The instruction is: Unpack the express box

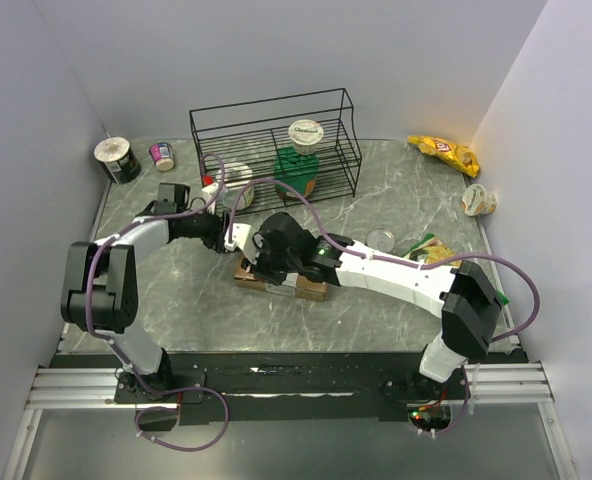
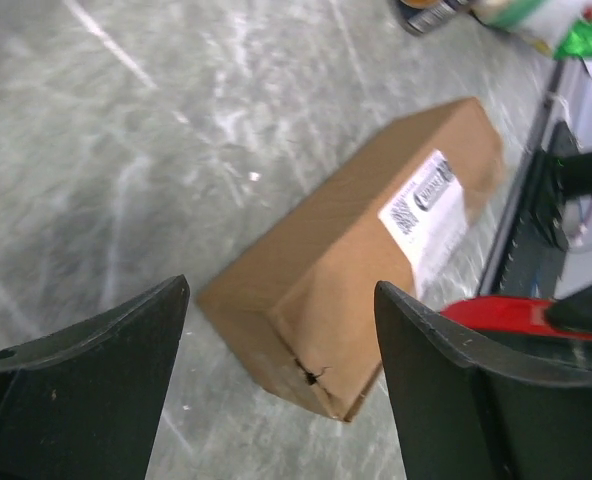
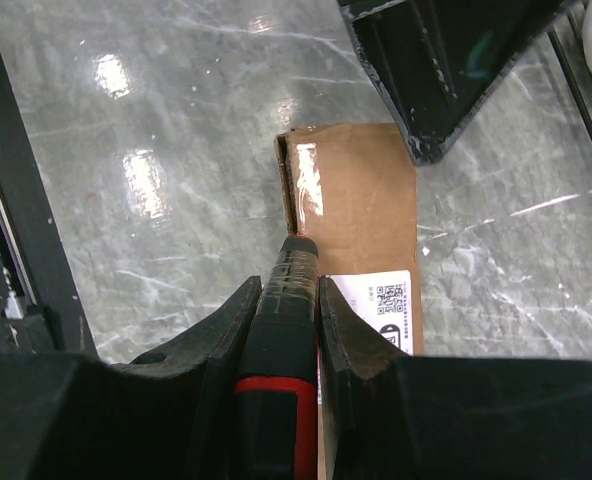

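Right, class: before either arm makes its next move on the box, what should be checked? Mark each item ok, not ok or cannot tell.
1. Right gripper shut on the red-and-black tool: ok.
2. Tool tip on the express box's taped top: ok.
3. Left gripper open: ok.
4. Left gripper steadying the box: not ok, nothing gripped.
5. Box flat on the table: ok.
6. Tape already cut: cannot tell.

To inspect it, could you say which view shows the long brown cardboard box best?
Left wrist: the long brown cardboard box lies nearly whole, label showing. Right wrist shows one end beyond a black-and-red tool; from above, arms cover most.
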Robot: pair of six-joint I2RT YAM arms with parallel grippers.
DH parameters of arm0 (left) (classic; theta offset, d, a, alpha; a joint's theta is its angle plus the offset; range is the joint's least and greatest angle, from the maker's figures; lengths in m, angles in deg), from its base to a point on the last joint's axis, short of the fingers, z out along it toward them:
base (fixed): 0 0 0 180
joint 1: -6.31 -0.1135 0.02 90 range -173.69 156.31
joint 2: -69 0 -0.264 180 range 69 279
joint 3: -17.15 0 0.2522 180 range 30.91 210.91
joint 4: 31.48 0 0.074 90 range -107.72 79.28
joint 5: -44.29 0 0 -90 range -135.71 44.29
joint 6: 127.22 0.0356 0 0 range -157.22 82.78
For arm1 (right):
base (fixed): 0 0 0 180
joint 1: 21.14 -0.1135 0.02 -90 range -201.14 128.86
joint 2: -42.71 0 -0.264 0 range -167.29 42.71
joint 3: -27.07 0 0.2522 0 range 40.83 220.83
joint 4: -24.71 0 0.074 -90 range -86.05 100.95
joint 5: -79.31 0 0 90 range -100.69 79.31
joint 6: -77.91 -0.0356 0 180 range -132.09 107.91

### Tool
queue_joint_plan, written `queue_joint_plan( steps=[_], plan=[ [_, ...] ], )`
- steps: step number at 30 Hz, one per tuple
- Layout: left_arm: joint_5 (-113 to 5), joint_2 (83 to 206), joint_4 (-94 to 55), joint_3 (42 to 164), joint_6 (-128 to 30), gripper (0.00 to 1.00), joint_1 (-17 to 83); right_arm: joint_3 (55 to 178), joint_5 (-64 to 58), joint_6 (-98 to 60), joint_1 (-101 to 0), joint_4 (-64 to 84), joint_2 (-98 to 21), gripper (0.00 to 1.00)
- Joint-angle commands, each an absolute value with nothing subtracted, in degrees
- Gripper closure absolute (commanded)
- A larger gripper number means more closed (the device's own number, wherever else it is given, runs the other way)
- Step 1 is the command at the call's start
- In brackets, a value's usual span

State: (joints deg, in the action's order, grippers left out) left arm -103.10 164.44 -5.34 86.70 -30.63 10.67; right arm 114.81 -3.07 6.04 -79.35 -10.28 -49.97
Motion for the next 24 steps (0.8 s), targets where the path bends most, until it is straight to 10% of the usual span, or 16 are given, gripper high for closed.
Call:
queue_joint_plan(
  steps=[1,24],
  plan=[
    [-109.0,167.5,2.9,90.3,-23.0,0.2,12.1,114.1,-1.1,8.9,-78.7,-9.7,-46.6,1.0],
    [-102.1,174.5,7.2,90.1,-18.9,0.28,15.7,109.7,10.0,22.5,-73.6,-9.2,-42.8,1.0]
  ],
)
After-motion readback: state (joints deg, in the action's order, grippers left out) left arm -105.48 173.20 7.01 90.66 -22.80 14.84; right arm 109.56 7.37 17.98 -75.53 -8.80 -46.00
